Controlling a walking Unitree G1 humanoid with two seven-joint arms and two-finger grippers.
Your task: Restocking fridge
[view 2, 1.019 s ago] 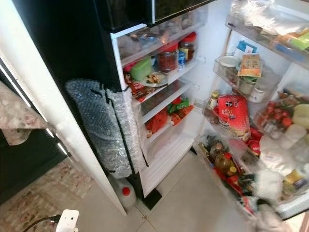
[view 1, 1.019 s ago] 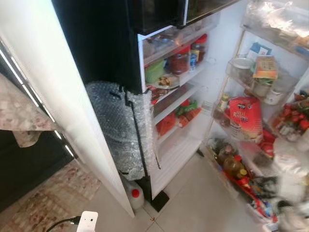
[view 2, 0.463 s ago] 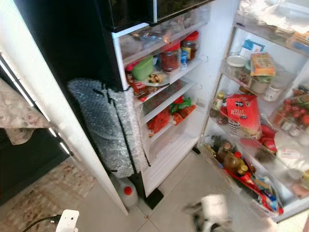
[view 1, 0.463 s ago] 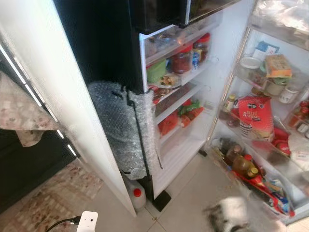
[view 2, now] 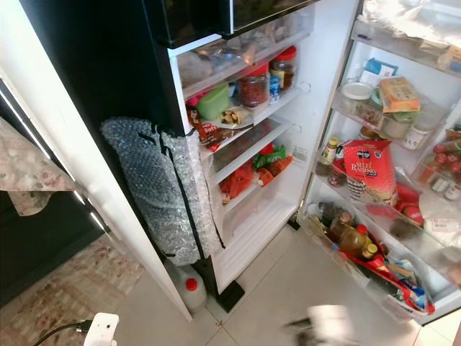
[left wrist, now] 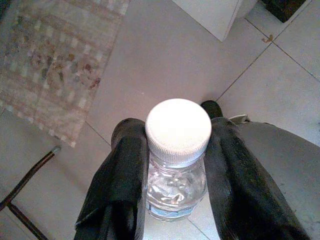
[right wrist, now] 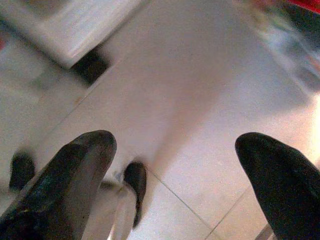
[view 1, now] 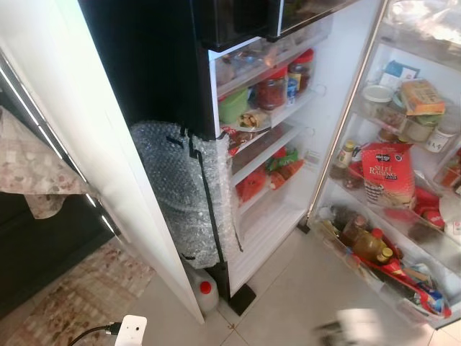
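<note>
My left end effector (left wrist: 175, 165) pinches a clear white-capped bottle (left wrist: 176, 160) low over the floor; the right end effector (right wrist: 175, 170) hangs spread, empty. I'd lift slowly toward the bare lower fridge shelf (view 1: 270, 216) at frame centre, keeping the bottle upright.

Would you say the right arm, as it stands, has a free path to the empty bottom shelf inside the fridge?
Probably yes. The right gripper hangs open and empty over the floor, the fridge door is swung wide, and the bottom shelf is bare, with nothing standing before it.
</note>
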